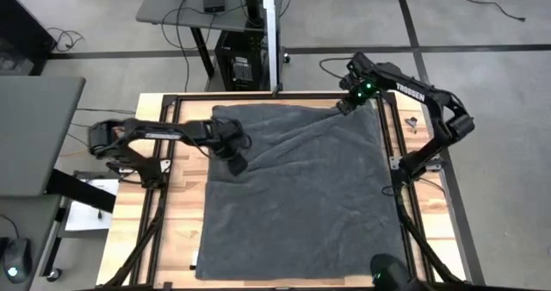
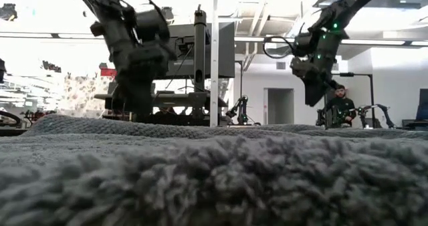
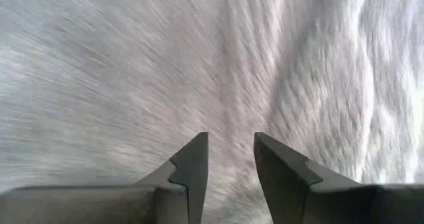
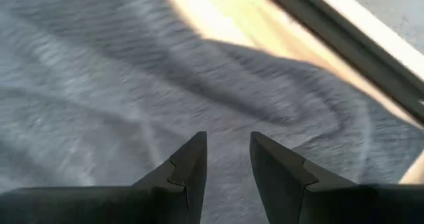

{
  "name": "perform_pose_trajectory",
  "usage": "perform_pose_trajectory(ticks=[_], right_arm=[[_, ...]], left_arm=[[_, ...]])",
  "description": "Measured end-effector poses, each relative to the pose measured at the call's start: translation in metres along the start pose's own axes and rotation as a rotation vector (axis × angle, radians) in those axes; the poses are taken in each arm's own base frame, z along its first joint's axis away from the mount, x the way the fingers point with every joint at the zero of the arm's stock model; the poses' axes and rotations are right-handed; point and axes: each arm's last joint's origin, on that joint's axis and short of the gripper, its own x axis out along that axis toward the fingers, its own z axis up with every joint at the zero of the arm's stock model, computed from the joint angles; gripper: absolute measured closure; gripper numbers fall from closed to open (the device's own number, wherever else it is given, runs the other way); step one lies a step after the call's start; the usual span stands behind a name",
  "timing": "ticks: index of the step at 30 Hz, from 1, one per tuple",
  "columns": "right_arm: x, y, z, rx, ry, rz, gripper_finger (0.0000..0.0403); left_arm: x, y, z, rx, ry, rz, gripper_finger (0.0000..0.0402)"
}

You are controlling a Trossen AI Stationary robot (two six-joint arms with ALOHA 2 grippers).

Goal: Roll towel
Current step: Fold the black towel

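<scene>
Dark grey, the towel (image 1: 301, 196) lies spread flat on the table (image 1: 168, 213), and we see both slightly parted, empty grippers above its far edge, left gripper (image 1: 238, 164) and right gripper (image 1: 344, 106).

The towel (image 1: 297, 192) lies spread on the table (image 1: 164, 209), between both arms.

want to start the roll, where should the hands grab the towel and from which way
Probably the far edge of the towel, one hand at each far corner, coming straight down. It lies spread nearly flat, so only edges give anything to pinch. The right hand already hangs by the far right corner; the left hand is over cloth inside the left edge, both with fingers apart.
</scene>
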Motion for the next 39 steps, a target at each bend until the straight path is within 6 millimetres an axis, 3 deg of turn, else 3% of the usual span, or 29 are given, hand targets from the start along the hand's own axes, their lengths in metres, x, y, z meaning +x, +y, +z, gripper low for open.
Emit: perform_pose_trajectory(ticks=[5, 13, 18, 26, 32, 39], right_arm=[[0.004, 0.049, -0.014, -0.063, 0.065, 0.093, 0.0295], [0.034, 0.115, -0.063, -0.110, 0.179, 0.144, 0.0295], [0.051, 0.141, -0.092, -0.093, 0.224, 0.156, 0.0295], [0.063, 0.170, -0.134, -0.080, 0.310, 0.141, 0.0295], [0.056, 0.184, -0.135, -0.040, 0.283, 0.170, 0.0295], [0.028, 0.186, -0.126, -0.053, 0.132, 0.202, 0.0295]], left_arm=[[-0.008, 0.032, 0.015, -0.048, -0.103, 0.106, 0.0295], [0.037, 0.090, 0.011, -0.060, 0.092, 0.209, 0.0295], [0.046, 0.116, 0.005, -0.071, 0.182, 0.223, 0.0295], [0.028, 0.154, 0.000, -0.141, 0.190, 0.338, 0.0295], [0.006, 0.149, 0.003, -0.093, 0.146, 0.314, 0.0295], [-0.039, 0.107, 0.017, -0.011, -0.026, 0.152, 0.0295]])
